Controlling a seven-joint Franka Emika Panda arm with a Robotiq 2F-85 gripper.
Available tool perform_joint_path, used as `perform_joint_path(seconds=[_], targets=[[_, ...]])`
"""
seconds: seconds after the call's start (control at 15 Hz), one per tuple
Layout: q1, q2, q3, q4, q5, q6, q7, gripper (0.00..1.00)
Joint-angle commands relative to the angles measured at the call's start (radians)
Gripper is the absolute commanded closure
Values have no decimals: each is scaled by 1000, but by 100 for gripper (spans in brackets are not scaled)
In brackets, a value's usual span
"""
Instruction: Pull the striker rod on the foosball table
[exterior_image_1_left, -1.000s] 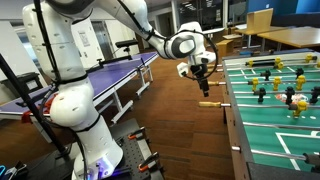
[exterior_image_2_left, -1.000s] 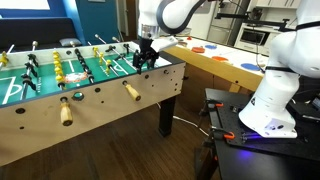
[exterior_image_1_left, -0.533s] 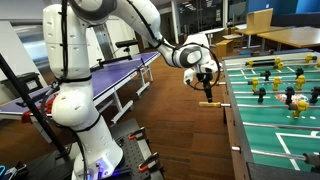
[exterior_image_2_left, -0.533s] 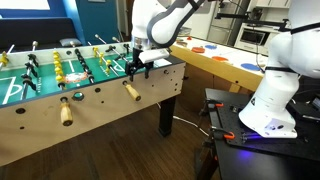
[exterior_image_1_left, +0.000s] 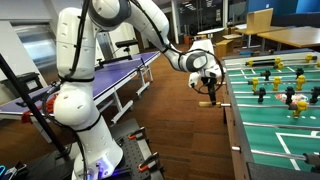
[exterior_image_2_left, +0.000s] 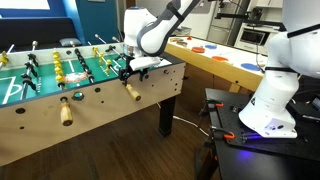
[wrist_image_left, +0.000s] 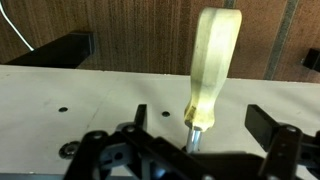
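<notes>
The striker rod's pale wooden handle (wrist_image_left: 215, 60) juts from the foosball table (exterior_image_2_left: 100, 112); the gripper (exterior_image_2_left: 134, 70) on the outstretched arm (exterior_image_1_left: 150, 25) hovers at it, fingers spread wide, holding nothing.

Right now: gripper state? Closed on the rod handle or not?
Gripper: open. The wrist view shows the wooden rod handle standing free between the fingers, with nothing clamped on it.
</notes>
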Motion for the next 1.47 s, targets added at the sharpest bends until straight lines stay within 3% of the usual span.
perform_joint_path(seconds=[0.0, 0.53, 0.6, 0.73, 1.2, 1.27, 1.4], targets=[[29, 48, -22, 55, 28, -15, 14, 0], [50, 93, -40, 91, 41, -23, 12, 0], [53, 97, -42, 93, 38, -21, 12, 25], [57, 101, -44, 96, 37, -21, 14, 34], [65, 116, -44, 112, 38, -39, 11, 88], [65, 117, -42, 115, 41, -44, 17, 93], [65, 113, -33, 114, 43, -56, 7, 92]])
